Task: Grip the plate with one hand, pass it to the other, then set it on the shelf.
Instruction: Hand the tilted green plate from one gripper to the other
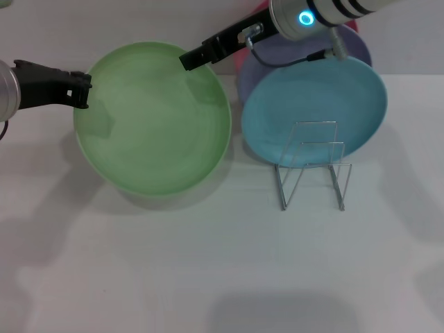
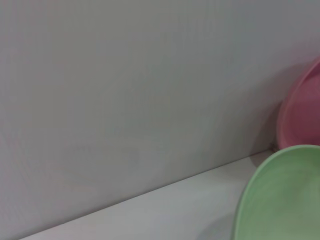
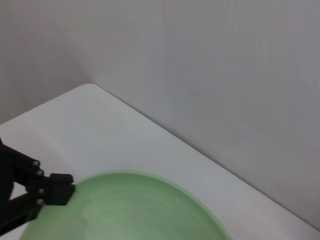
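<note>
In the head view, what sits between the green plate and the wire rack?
Only bare white table. The head view shows nothing between the green plate and the wire rack; the turquoise plate lies behind the rack.

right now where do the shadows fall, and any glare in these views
Head view: soft shadows under the green plate, the rack and the left pincer; no hard glare, only the right arm's cyan light. Left wrist view: even wall, no glare. Right wrist view: shaded corner, no glare.
</note>
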Motion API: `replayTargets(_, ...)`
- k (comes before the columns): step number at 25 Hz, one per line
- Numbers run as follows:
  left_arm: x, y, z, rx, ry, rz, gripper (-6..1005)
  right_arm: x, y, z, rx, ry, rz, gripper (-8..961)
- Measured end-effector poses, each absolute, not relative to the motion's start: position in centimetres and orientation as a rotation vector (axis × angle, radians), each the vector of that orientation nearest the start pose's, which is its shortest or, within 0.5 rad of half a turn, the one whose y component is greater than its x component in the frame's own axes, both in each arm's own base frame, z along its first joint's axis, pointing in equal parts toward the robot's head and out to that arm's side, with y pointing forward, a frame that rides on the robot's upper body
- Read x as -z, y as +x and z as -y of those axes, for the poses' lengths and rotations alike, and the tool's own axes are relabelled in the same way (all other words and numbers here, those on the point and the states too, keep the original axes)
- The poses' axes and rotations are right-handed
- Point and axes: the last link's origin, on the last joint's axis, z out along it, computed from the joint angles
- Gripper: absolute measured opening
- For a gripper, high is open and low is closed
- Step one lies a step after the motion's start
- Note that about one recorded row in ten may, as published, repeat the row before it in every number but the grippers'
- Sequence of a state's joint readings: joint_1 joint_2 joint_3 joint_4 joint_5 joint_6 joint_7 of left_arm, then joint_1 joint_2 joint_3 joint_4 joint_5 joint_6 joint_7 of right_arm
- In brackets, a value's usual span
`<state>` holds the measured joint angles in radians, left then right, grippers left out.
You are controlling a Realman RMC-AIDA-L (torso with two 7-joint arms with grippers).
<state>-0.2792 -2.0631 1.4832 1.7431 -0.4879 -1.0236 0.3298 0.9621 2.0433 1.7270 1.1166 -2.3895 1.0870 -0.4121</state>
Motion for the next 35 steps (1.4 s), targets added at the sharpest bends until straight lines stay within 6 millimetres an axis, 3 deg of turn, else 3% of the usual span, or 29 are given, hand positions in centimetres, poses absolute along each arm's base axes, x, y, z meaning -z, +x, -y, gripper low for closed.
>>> replayTargets(15,-6.5,-16.8,-36.3,0.096,-2.087,0.787,30,3.9,5.2,-45.1,-0.092,-2.492,-0.714,740)
replayTargets(28,-6.3,-16.6,-36.3,0.105,-2.098,0.789,30,4.5,5.8,-45.3,-0.076,-2.496,-0.689,737)
replayTargets(35,-6.3,-16.5,-36.2,0.111,-2.103,0.792,30,5.3,5.8,-45.1,-0.045,-2.525,-0.608,482)
